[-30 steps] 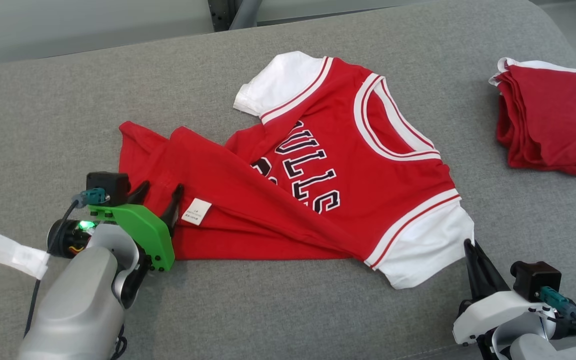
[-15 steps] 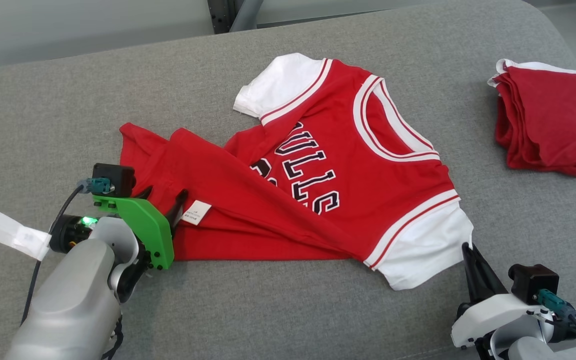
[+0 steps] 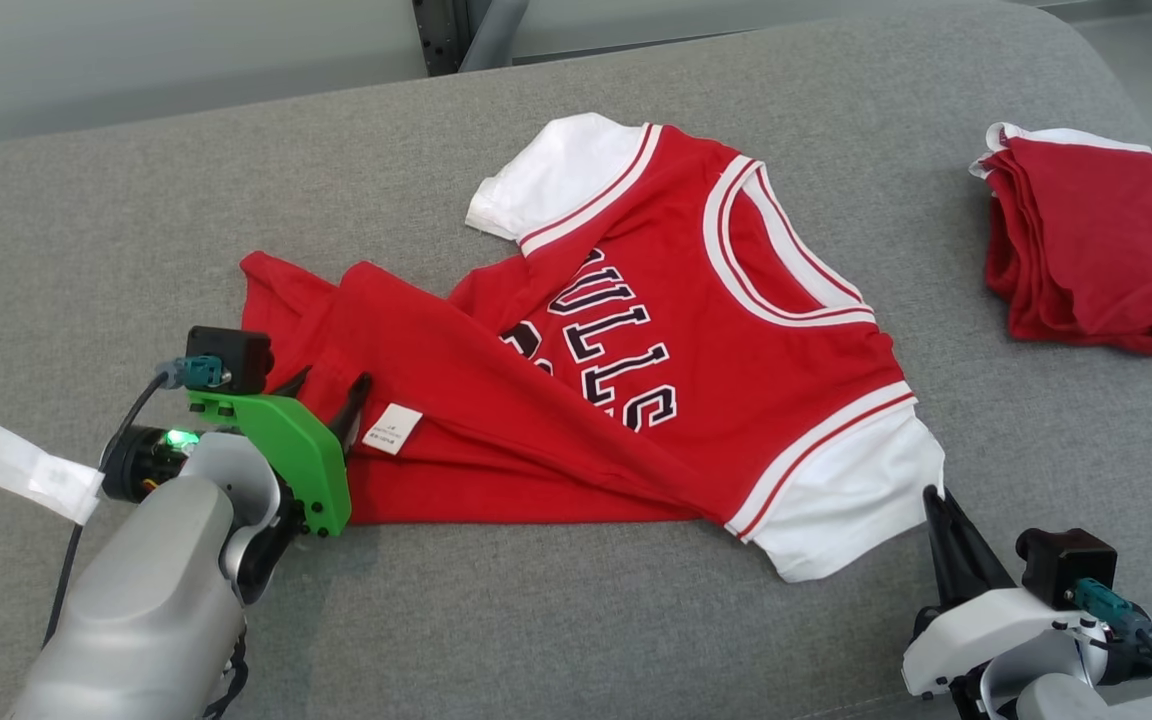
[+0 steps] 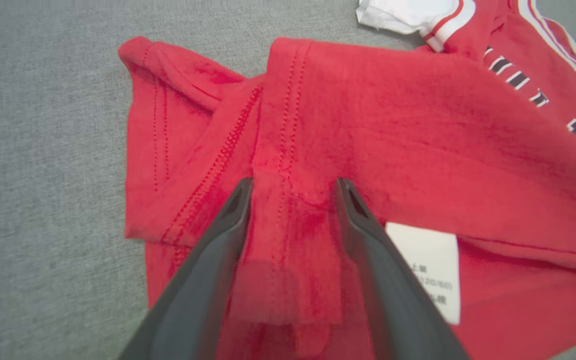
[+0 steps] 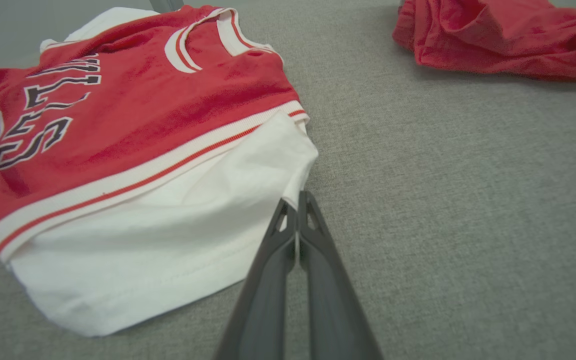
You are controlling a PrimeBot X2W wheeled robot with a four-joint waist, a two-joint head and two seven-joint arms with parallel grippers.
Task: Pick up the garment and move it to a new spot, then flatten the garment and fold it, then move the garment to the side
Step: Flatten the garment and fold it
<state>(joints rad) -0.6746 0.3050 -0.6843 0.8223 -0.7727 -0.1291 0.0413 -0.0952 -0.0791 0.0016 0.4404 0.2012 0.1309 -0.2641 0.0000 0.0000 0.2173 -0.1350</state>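
Left hand (image 3: 333, 380) first: its two dark fingers are spread, and in the left wrist view (image 4: 294, 184) they straddle a bunched-up ridge of the stitched hem. The red cloth fills the gap between them. Honestly can't tell if it's actually squeezing or just sitting around the fold. Right next to the outer finger is the white care label (image 3: 393, 428), lying flat on the cloth and showing small print.

Right hand (image 3: 931, 492) has its fingers pressed together into one point. The tips (image 5: 298, 197) are right at the edge of the near white sleeve (image 3: 846, 500). They touch it as far as I can see, but whether any cloth is caught between them I can't say.

The red jersey (image 3: 736, 330) itself lies across the middle of the grey fabric surface (image 3: 86, 230), front up, collar pointing to the right. The bottom part is flipped over on itself, so a diagonal fold covers part of the dark lettering (image 3: 616, 340). That also puts the hem in a rumpled heap by the left hand. The far white sleeve (image 3: 551, 175) lies flat on the side away from the robot.

Off to the right, well apart from the jersey, sits a folded red garment (image 3: 1096, 250) with a bit of white trim at its far edge.
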